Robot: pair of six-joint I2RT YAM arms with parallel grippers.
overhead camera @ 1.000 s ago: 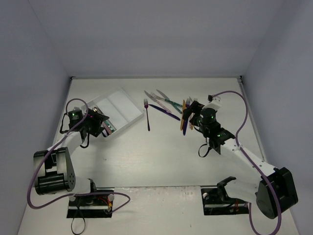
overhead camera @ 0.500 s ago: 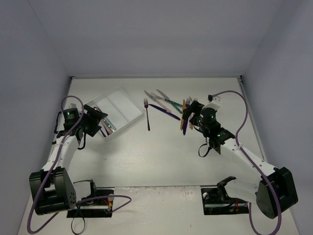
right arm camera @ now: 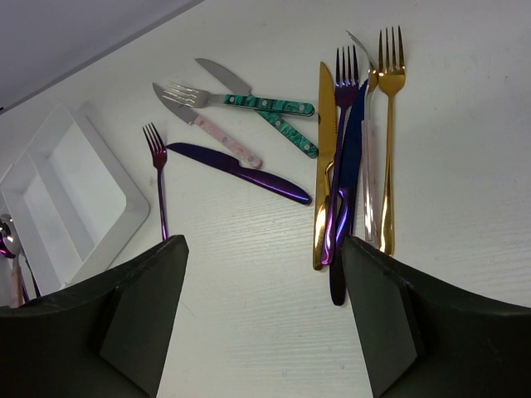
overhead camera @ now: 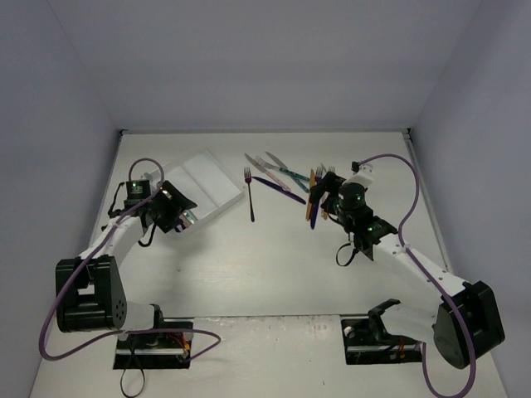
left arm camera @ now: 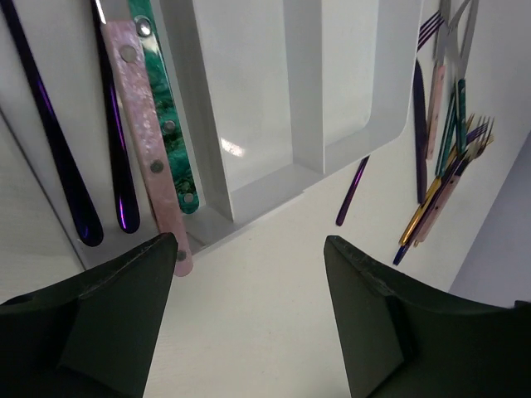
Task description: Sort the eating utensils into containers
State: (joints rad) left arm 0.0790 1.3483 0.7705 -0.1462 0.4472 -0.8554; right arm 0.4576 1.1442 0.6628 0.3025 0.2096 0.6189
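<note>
The white three-compartment tray (overhead camera: pixel 217 178) lies at the back left. In the left wrist view its left compartment (left arm camera: pixel 83 50) holds two purple utensils (left arm camera: pixel 50 133), a teal-handled one (left arm camera: pixel 170 124) and a pink-handled one (left arm camera: pixel 145 141) whose end pokes over the rim. The other two compartments show nothing inside. My left gripper (overhead camera: pixel 178 214) (left arm camera: pixel 249 274) is open and empty over the table at the tray's near end. My right gripper (overhead camera: pixel 328 207) (right arm camera: pixel 265 282) is open and empty beside a bundle: gold knife (right arm camera: pixel 323 166), purple fork (right arm camera: pixel 342 124), dark blue knife (right arm camera: pixel 350 157), gold fork (right arm camera: pixel 390 141).
A lone purple fork (overhead camera: pixel 249 195) (right arm camera: pixel 158 178) lies between tray and pile. A purple knife (right arm camera: pixel 241 170), a pink-handled knife (right arm camera: pixel 220 137) and two teal-handled pieces (right arm camera: pixel 274 104) lie crossed behind it. Walls close the table's back and sides.
</note>
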